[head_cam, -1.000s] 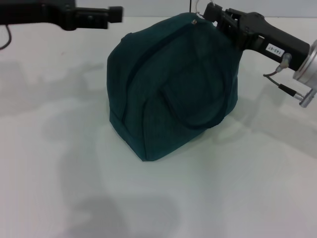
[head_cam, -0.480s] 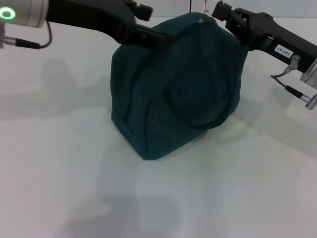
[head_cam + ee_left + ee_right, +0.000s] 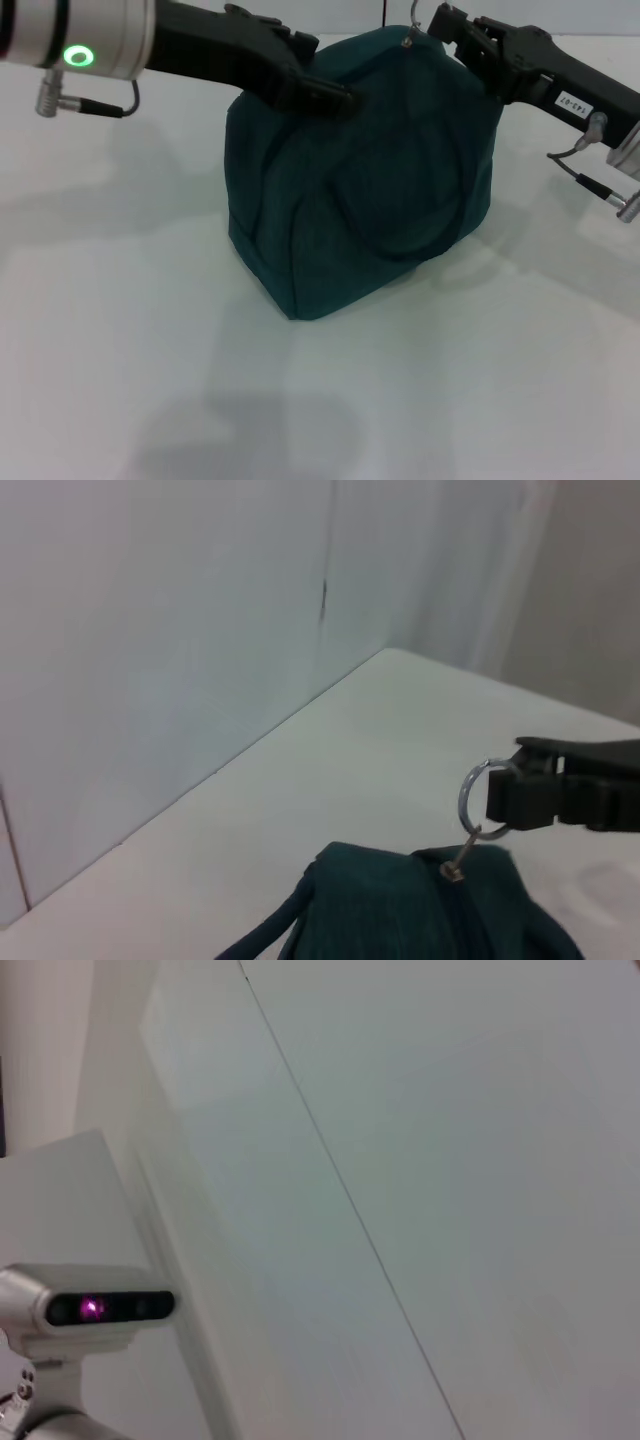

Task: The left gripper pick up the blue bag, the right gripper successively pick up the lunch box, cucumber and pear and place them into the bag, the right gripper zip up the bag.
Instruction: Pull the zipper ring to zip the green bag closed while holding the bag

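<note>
Left gripper's fingers (image 3: 335,98) indistinct against bag (image 3: 370,200)

The blue bag (image 3: 360,190) is matt woven cloth with a fine ribbed weave, its soft sides creased. Its ring pull (image 3: 478,802) is thin shiny metal. The left gripper (image 3: 335,92) and the right gripper (image 3: 447,22) look like matt black plastic; the left wrist (image 3: 70,38) is smooth brushed metal. The table (image 3: 450,390) is smooth, white and faintly glossy
</note>
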{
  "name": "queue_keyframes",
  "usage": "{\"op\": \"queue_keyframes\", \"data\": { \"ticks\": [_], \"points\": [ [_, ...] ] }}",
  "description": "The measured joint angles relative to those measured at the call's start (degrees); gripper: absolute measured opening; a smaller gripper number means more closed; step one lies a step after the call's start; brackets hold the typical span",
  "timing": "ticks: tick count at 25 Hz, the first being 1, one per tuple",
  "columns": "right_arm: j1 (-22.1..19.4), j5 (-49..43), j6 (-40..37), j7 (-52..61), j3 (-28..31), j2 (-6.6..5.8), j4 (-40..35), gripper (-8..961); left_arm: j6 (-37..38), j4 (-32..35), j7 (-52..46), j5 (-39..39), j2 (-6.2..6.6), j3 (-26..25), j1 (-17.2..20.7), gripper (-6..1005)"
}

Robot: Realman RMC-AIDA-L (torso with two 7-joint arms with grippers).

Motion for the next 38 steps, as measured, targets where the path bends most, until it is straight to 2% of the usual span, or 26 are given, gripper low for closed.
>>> {"op": "queue_keyframes", "data": {
  "ticks": [5, 13, 19, 27, 32, 38],
  "points": [
    [0.05, 0.0, -0.04, -0.01, 0.0, 0.0, 0.06, 0, -1.73, 0.0, 0.56, 0.92, -0.02, 1.93, 0.42, 864],
    [0.01, 0.0, -0.03, -0.28, 0.46, 0.0, 0.07, 0, -5.62, -0.03, 2.24, -0.14, -0.14, 2.24, 2.55, 860],
    [0.21, 0.0, 0.21, -0.53, 0.7, 0.0, 0.12, 0, -6.08, -0.76, 5.28, -1.79, -0.22, 3.45, 3.63, 791],
    [0.37, 0.0, 0.41, -0.6, 0.71, -0.05, 0.21, 0, -6.75, -1.23, 8.14, -1.82, -0.23, 5.22, 3.93, 627],
    [0.38, 0.0, 0.5, -0.62, 1.02, -0.08, 0.22, 1, -7.11, -1.67, 9.29, -1.84, -0.23, 5.91, 3.95, 631],
    [0.64, 0.0, 0.55, -0.63, 1.38, -0.09, 0.84, 1, -7.17, -2.81, 11.64, -1.56, -0.17, 6.91, 3.66, 513]
  ]
}}
